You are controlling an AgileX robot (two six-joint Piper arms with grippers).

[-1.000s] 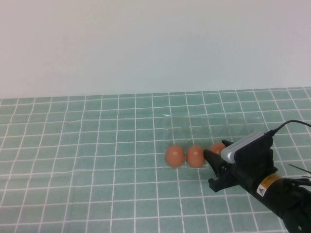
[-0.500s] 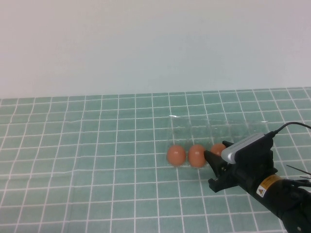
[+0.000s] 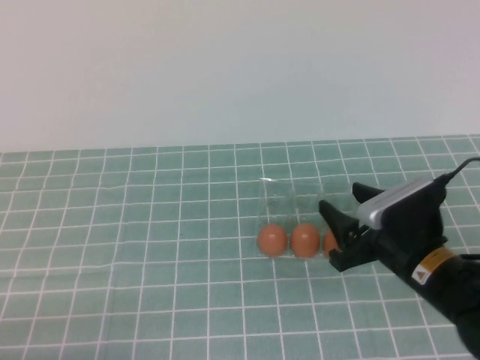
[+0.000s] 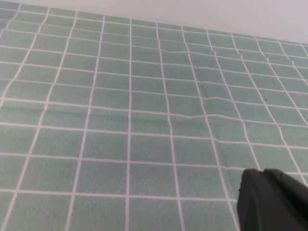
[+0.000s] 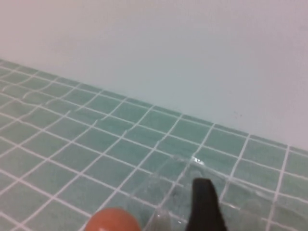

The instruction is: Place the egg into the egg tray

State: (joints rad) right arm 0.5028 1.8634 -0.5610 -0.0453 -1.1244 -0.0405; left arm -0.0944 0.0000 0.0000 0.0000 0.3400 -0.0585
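Note:
Three orange-brown eggs sit in a row in the near cups of the clear egg tray (image 3: 289, 196): a left egg (image 3: 271, 239), a middle egg (image 3: 304, 240), and a right egg (image 3: 330, 241) partly hidden behind my right gripper. My right gripper (image 3: 341, 197) is open and empty, raised just above and to the right of the right egg. In the right wrist view one dark fingertip (image 5: 204, 198) shows over the tray's faint glints (image 5: 195, 160), with an egg (image 5: 113, 220) at the frame's edge. My left gripper (image 4: 263, 182) shows only in the left wrist view, over bare cloth.
A green checked cloth (image 3: 135, 247) covers the table up to a plain white wall (image 3: 225, 67). The right arm's black body (image 3: 442, 281) fills the near right corner.
The right egg has dropped from beside the gripper's tip into line with the other two. My right gripper has let go, opened wider and lifted straight up.

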